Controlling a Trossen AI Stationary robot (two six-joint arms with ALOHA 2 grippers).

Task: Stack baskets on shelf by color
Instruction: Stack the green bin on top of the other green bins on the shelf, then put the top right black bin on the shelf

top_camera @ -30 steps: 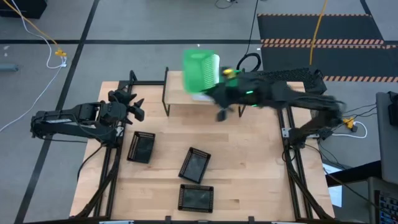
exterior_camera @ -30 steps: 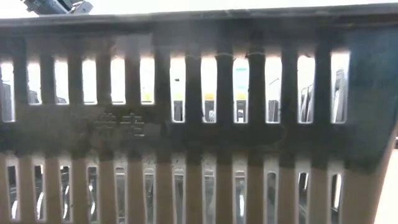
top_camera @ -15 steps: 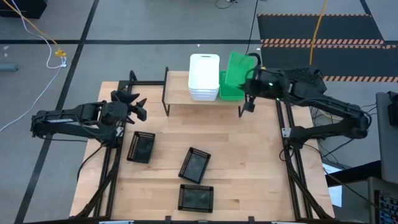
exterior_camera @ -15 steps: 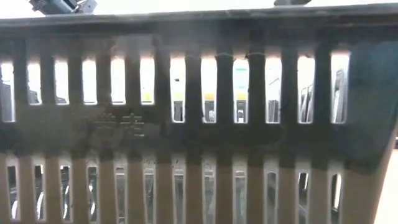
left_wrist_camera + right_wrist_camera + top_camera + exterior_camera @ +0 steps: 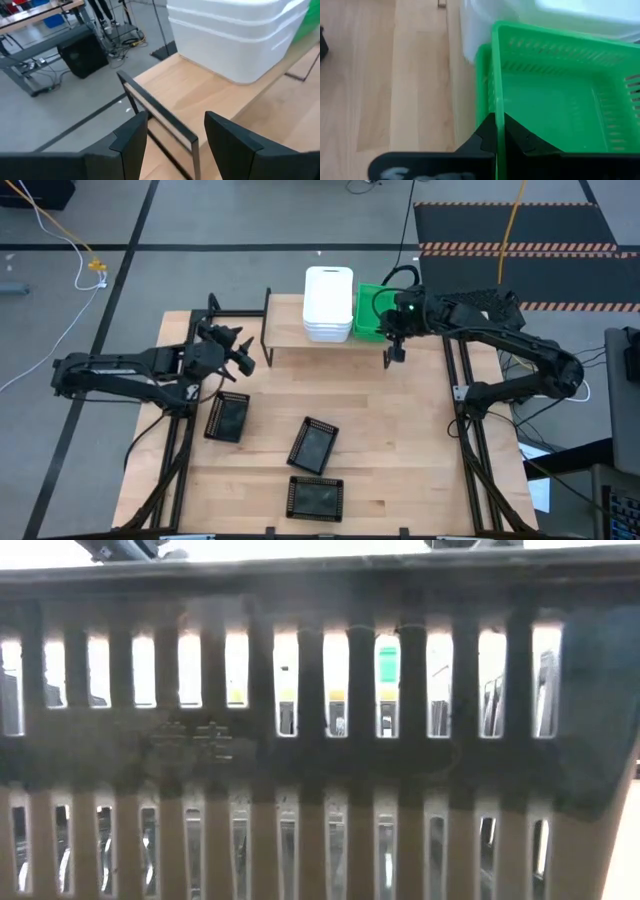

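On the shelf (image 5: 290,330), the green basket (image 5: 372,312) has just settled beside the white stack (image 5: 328,302), right tool (image 5: 397,330) still clamped on its rim; left tool (image 5: 238,350), fingers apart, edges closer.

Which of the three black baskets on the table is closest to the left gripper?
The black mesh basket just below the left gripper; the other two lie nearer the table's middle.

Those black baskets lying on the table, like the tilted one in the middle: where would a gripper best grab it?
Probably by one long rim wall of the middle black basket, coming straight down from above: it lies open side up, so one finger fits inside and one outside, turned to match its tilt.
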